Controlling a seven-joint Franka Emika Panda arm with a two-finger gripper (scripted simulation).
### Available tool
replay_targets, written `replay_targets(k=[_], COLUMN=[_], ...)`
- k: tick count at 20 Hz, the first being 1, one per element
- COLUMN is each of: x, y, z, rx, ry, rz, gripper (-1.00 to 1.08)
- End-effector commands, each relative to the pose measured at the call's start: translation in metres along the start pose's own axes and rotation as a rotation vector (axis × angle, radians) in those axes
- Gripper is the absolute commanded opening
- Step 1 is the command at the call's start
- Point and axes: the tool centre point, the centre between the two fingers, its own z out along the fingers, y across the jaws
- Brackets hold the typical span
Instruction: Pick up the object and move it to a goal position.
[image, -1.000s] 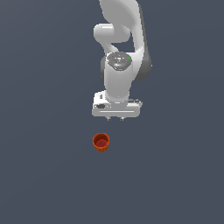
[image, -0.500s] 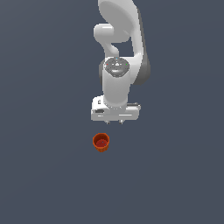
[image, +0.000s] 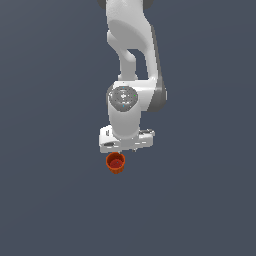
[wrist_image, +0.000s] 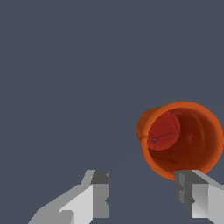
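The object is a small orange-red cup (image: 115, 163) standing upright on the dark grey floor, mouth up. In the wrist view the cup (wrist_image: 181, 138) shows its open inside and flared rim. My white gripper (image: 126, 149) hangs just above and slightly to the exterior view's right of the cup. In the wrist view the gripper (wrist_image: 144, 192) is open and empty, its two fingers (wrist_image: 98, 192) wide apart. The cup sits beyond one fingertip, not between the fingers.
The floor (image: 50, 200) is a plain dark grey surface with no other objects in view. The white arm (image: 132, 60) rises above the gripper at the top of the exterior view.
The gripper has come down and moved toward the cup, closing most of the gap above it. The cup has not moved.
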Motion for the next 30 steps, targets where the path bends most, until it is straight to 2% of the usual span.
replay_targets(k=[1,9,15,24,25,30], x=[0.007,0.019,0.019,0.019,0.019,0.019], y=[0.006,0.016,0.016,0.015,0.015,0.015], z=[0.008,0.023,0.026,0.054,0.054,0.054], rx=[0.010,0.028,0.028,0.029,0.029,0.029], ry=[-0.005,-0.012,-0.013,-0.013,-0.013,-0.013], rz=[-0.027,-0.073,-0.074,-0.077,-0.077,-0.077], gripper=[0.28,0.28,0.28,0.28,-1.00,-1.00])
